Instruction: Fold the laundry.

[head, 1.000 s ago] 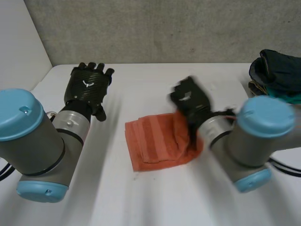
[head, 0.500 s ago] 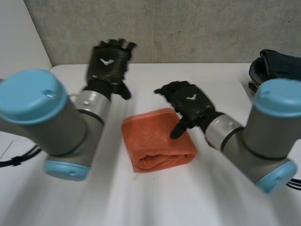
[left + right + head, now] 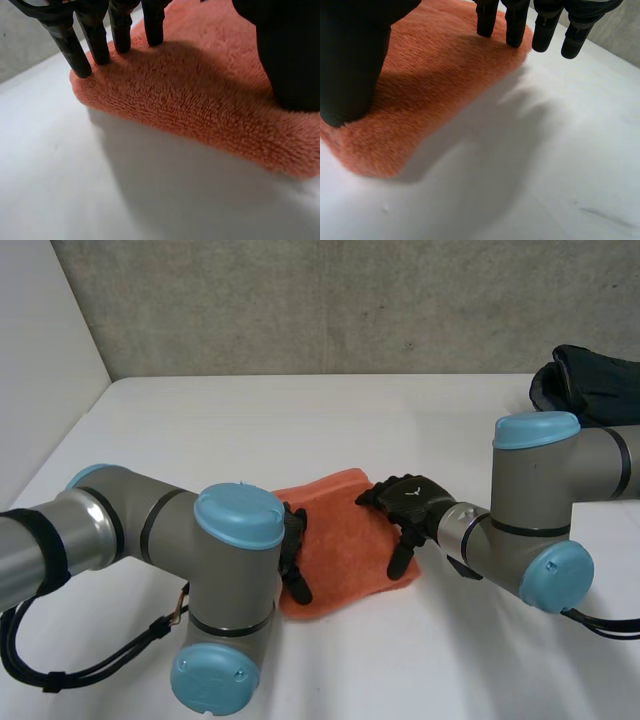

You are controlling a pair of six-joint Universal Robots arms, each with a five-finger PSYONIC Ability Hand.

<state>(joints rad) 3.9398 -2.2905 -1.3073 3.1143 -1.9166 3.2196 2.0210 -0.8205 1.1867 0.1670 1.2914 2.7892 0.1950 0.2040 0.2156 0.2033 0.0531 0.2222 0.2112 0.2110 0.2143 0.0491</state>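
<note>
Head: folded orange towel (image 3: 340, 530) at middle of counter (image 3: 300, 420). Left hand (image 3: 293, 552) on its left edge, right hand (image 3: 410, 502) on its right edge. Dark clothes (image 3: 590, 385) at far right.
Left wrist: fingers (image 3: 67, 42) straight, tips pressing towel, nothing grasped.
Right wrist: fingers (image 3: 487, 17) straight, some tips on towel edge, others over counter, nothing grasped.

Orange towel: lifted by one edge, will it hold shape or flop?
Probably flops: the towel is soft, fuzzy cloth with rounded folds, so lifted layers would likely sag open. Its pile dents under the left hand, so it seems light and squashy. Pushed, it may bunch rather than slide.
</note>
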